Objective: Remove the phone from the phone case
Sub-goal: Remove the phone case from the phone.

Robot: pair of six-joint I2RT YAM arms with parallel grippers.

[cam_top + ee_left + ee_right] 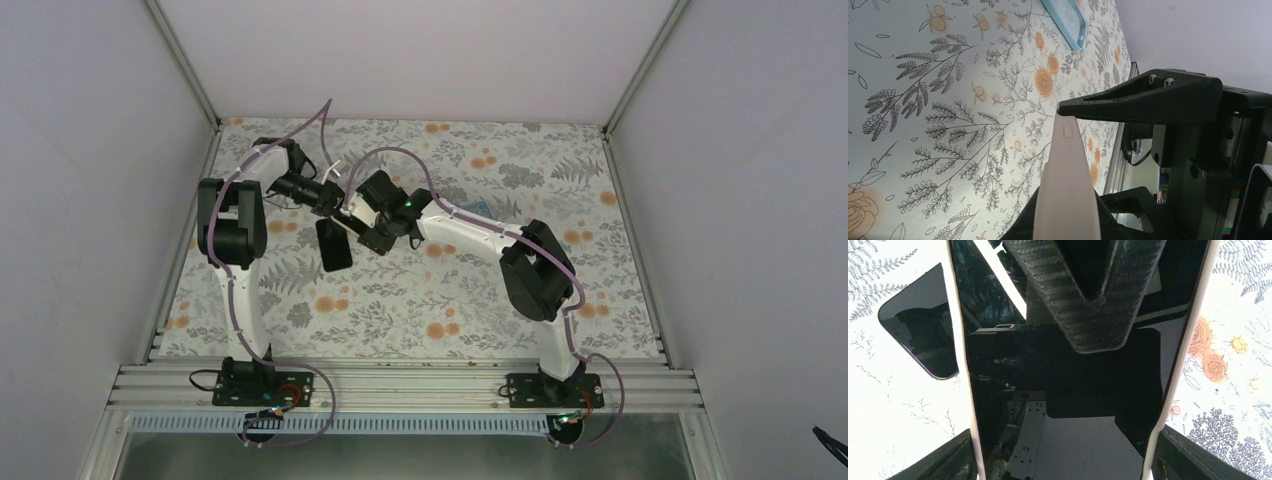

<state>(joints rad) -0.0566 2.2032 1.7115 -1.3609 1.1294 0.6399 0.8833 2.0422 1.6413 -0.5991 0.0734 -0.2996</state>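
Note:
The phone (1063, 380), black with a glossy screen, sits in a white phone case (974, 429) and is held in the air over the middle of the table. My right gripper (1063, 457) is shut across the case's width, one finger against each white edge. My left gripper (1063, 160) is shut on the pale rim of the case (1065, 190), seen edge-on between its fingers. One left finger (1093, 295) overlaps the top of the screen. In the top view both grippers, left (335, 200) and right (365, 225), meet at the case.
A second black phone (335, 245) lies flat on the flowered tablecloth just below the grippers, also visible as the black phone (918, 340). A light blue case (1063, 22) lies farther off on the cloth. Walls enclose the table on three sides.

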